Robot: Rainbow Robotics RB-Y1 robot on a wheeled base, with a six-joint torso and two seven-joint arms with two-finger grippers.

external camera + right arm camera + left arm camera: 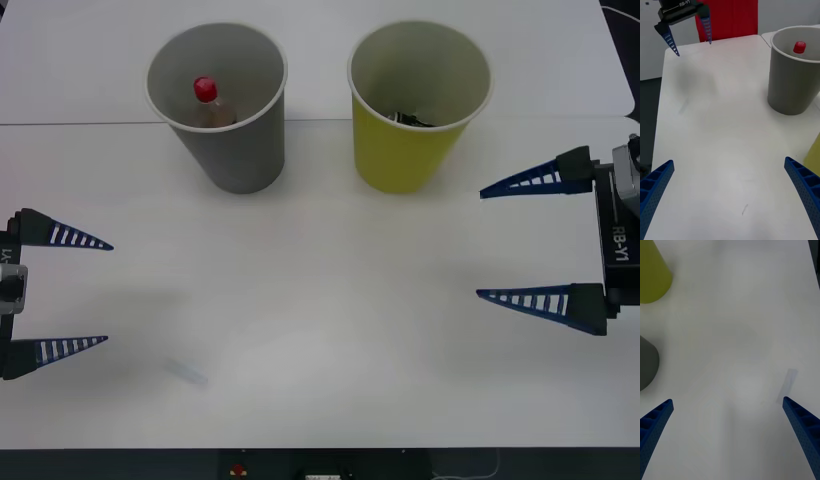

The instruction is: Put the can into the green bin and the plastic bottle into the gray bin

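Here, the count on the white surface [330,300]:

Bins: two, standing upright side by side at the far part of the surface, near each other but apart.

Gray bin [232,120]: one, on the robot's left of the pair; white rim, gray inside.

Green bin [410,120]: one, on the robot's right of the pair; white rim, pale inside, with something dark lying at its bottom, too small to tell what.

Plastic bottle [209,103]: one, inside the gray bin, its red cap up and leaning toward the bin's wall; from the right wrist view the cap shows just above the rim line inside the bin.

Left tool [90,292]: one, at the left edge of the surface, well apart from both bins; its two blue ribbed fingers stand wide apart and hold nothing.

Right tool [482,242]: one, at the right edge of the surface, near the green bin but not touching it; its two fingers are likewise spread wide, with nothing between them.

Fingers: four blue ribbed ones in all, two to each tool, all pointing inward over bare surface.

Mark: one faint pale smudge [186,372] on the surface near the left tool's nearer finger.

Backdrop: one red panel [730,18] behind the far end of the surface in the right wrist view.
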